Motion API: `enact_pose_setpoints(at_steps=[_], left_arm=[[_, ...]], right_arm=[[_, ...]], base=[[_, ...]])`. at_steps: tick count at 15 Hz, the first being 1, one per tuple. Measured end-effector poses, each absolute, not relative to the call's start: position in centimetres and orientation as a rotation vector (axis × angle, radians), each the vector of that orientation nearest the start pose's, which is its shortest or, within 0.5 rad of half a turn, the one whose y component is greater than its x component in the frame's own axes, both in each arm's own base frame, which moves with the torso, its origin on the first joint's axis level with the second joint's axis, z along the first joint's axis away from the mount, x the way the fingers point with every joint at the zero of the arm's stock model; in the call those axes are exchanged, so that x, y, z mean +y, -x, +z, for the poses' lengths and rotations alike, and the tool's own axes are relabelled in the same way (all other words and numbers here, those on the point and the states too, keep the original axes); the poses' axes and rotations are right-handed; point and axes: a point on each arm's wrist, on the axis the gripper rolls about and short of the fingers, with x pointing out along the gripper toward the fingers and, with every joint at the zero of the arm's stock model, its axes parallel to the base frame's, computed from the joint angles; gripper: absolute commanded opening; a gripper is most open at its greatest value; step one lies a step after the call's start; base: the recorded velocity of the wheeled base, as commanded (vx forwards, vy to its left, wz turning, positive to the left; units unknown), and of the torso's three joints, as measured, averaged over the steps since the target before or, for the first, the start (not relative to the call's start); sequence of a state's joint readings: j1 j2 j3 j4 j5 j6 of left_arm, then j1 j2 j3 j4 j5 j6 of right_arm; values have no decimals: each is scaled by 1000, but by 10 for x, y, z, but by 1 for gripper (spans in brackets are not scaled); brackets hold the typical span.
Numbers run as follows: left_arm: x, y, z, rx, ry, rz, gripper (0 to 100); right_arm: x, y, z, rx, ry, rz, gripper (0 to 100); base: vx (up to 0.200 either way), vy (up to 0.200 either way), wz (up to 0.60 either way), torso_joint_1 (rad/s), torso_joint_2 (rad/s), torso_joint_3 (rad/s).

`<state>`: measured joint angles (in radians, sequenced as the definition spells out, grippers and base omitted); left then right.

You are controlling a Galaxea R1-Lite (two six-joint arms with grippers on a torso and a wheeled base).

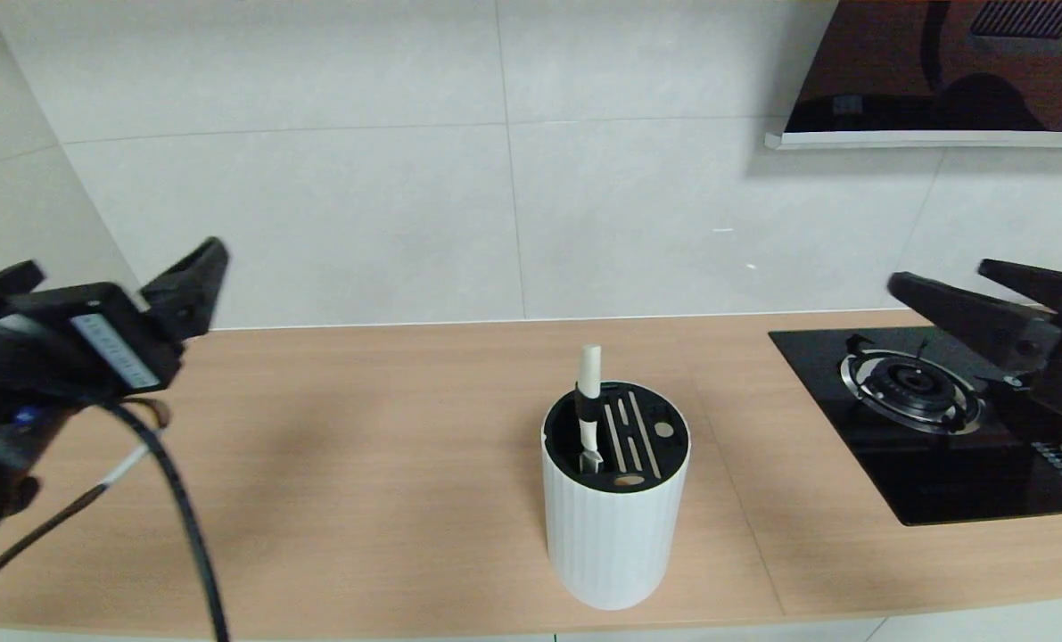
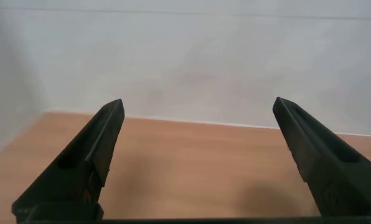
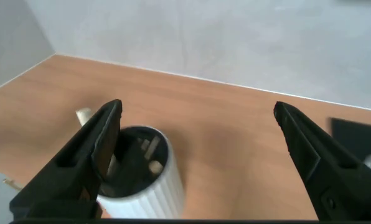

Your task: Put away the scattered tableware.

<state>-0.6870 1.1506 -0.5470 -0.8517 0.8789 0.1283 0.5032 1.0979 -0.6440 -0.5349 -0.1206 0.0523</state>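
White-handled knife (image 1: 588, 379) is standing in holder (image 1: 615, 535), probably light, stiff and slick; the handle is looking the best hold. Left gripper (image 2: 198, 106) and right gripper (image 3: 197, 107) are gaping wide, empty.

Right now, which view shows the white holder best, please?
The head view: the white holder stands whole on the counter. The right wrist view catches its top, partly behind a finger; the left wrist view faces counter and wall.

Matt wood-grain counter (image 1: 361, 464), ribbed white holder (image 1: 615, 535) with a black top — glossy black glass hob (image 1: 923, 473), shiny metal burner (image 1: 909, 385).
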Motion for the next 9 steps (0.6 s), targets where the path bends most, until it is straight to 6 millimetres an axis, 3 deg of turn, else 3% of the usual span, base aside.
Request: enact_pose_setpoints(at_steps=[5, 9], left_arm=[[-4, -51, 243, -184, 27, 443, 100], [19, 11, 221, -229, 4, 545, 100]], right_arm=[[17, -64, 243, -169, -83, 176, 100], [-3, 2, 215, -193, -6, 89, 100]], base=[[0, 0, 0, 0, 0, 0], [0, 0, 0, 0, 0, 0]])
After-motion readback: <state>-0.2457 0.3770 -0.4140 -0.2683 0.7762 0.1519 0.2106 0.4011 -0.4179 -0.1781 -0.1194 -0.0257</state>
